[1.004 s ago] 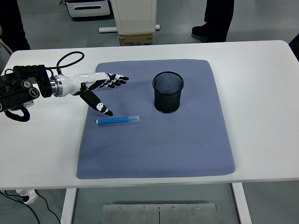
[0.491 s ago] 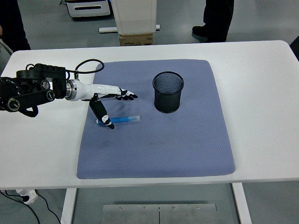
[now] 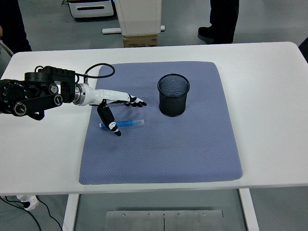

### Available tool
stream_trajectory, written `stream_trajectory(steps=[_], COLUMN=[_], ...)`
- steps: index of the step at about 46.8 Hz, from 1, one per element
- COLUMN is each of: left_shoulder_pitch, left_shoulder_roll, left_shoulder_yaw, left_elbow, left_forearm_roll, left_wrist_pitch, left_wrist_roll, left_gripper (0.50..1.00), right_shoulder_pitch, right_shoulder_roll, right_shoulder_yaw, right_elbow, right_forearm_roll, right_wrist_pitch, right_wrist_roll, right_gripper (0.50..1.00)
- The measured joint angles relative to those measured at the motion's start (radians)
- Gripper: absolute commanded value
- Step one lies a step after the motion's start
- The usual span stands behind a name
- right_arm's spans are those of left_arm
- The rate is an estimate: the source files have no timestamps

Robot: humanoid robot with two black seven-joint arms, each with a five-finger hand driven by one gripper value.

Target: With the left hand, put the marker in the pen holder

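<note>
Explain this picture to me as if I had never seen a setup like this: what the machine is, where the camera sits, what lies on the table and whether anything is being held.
This is one view, taken from a camera high on a humanoid robot, looking down over a white table. The black arm coming in from the left ends in the robot's left hand, which has five fingers. The right arm is not in the picture. On the table lies a blue-grey mat. On the mat lie a blue marker, flat on its side, and a black mesh pen holder, standing upright to the marker's right. The hand hangs over the marker with its fingers spread, thumb pointing down across it. Nothing is held yet. A person's legs show at the top.
</note>
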Motion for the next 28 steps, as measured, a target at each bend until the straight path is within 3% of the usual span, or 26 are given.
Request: stream_trajectory(steps=[10, 17, 28], left_shoulder_pitch=[0.0, 0.0, 0.001], left_shoulder_roll=[-0.001, -0.001, -0.003], left_shoulder_yaw=[0.007, 0.009, 0.014], left_elbow=[0.0, 0.001, 0.001], left_forearm_roll=[0.017, 0.034, 0.035], left_wrist_pitch=[0.005, 0.007, 0.007], left_wrist_roll=[-0.001, -0.001, -0.001], left_gripper=[1.0, 0.918, 0.856], right_shoulder_pitch=[0.0, 0.0, 0.0], right_shoulder_roll=[0.0, 0.0, 0.0], right_shoulder_yaw=[0.0, 0.0, 0.0], right_elbow=[0.0, 0.0, 0.0], right_forearm_roll=[0.0, 0.0, 0.0], right_wrist_pitch=[0.0, 0.0, 0.0], right_wrist_roll=[0.0, 0.0, 0.0], right_gripper=[1.0, 1.0, 1.0])
